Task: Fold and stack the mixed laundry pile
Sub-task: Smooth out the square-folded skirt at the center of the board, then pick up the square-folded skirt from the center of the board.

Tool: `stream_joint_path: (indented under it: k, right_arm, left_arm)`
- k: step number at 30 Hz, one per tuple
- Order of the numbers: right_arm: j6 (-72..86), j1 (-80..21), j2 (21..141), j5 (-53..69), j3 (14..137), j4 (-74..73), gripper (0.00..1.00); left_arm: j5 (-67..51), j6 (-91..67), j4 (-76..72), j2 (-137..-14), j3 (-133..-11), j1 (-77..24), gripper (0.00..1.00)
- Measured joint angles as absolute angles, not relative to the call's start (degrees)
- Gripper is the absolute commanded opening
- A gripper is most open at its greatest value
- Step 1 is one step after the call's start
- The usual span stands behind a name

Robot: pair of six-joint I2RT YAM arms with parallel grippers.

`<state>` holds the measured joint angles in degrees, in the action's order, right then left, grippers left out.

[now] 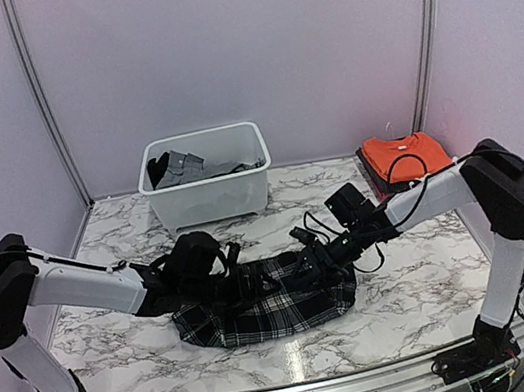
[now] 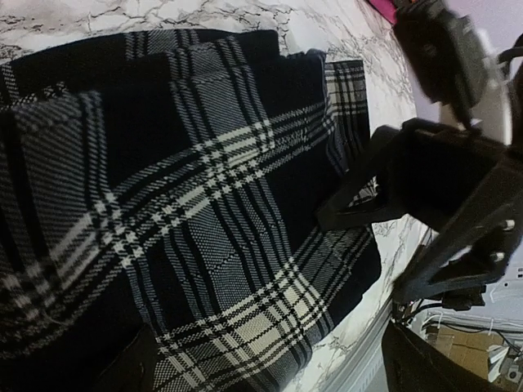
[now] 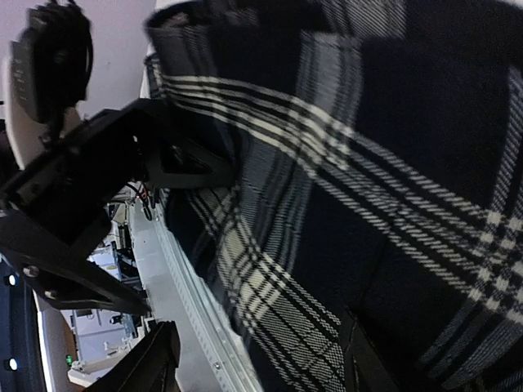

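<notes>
The black-and-white plaid skirt lies spread flat on the marble table, near the front middle. Both grippers hover low over its middle, facing each other. My left gripper is open, its dark fingers wide apart above the plaid cloth, and it holds nothing. My right gripper is also open over the skirt, with one finger off the cloth's edge. A folded orange T-shirt lies at the back right. Dark grey cloth sits inside the tub.
A white plastic tub stands at the back centre. The table's metal front rail runs close beside the skirt's near edge. In each wrist view the other arm's gripper shows close by. Grey walls enclose the table.
</notes>
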<state>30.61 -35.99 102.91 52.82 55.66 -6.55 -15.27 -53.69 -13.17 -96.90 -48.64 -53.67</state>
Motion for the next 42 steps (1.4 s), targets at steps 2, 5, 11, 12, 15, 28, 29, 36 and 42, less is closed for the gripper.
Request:
stream_joint_path:
  k: [2,5,11,12,15,28,29,36,42]
  right_arm:
    - [30.6,-35.3,106.1,53.4,53.8,-4.2,0.63]
    - [30.1,-33.5,109.3,57.6,52.1,0.3,0.62]
    - [28.7,-32.6,108.6,59.6,51.2,1.9,0.64]
    - [28.4,-32.5,107.2,58.7,51.2,0.2,0.66]
    - [26.8,-31.8,99.5,54.6,51.3,-7.5,0.7]
    - [21.0,-21.8,79.7,40.3,39.9,-29.6,0.99]
    - [21.0,-20.8,79.8,40.2,38.2,-29.8,0.98]
    - [22.1,-18.0,85.3,46.2,36.9,-20.9,0.99]
    - [22.9,-18.1,92.9,54.6,38.4,-9.7,0.99]
  left_arm:
    - [-15.9,-55.2,-17.0,-98.0,-47.1,-52.9,0.99]
    - [-16.9,-56.8,-23.2,-98.4,-43.9,-51.7,0.99]
    - [-17.5,-56.6,-26.5,-97.3,-41.8,-50.3,0.99]
    - [-16.9,-56.4,-24.9,-96.2,-41.7,-50.2,0.99]
    - [-13.4,-55.7,-17.2,-90.8,-41.7,-49.8,0.99]
    - [1.8,-62.4,15.3,-68.5,-39.2,-49.3,0.99]
    - [2.0,-63.5,16.2,-67.2,-37.3,-49.3,0.99]
    - [0.3,-66.6,14.5,-67.2,-30.9,-49.3,0.99]
    - [-3.0,-66.1,3.3,-71.4,-29.9,-49.3,0.99]
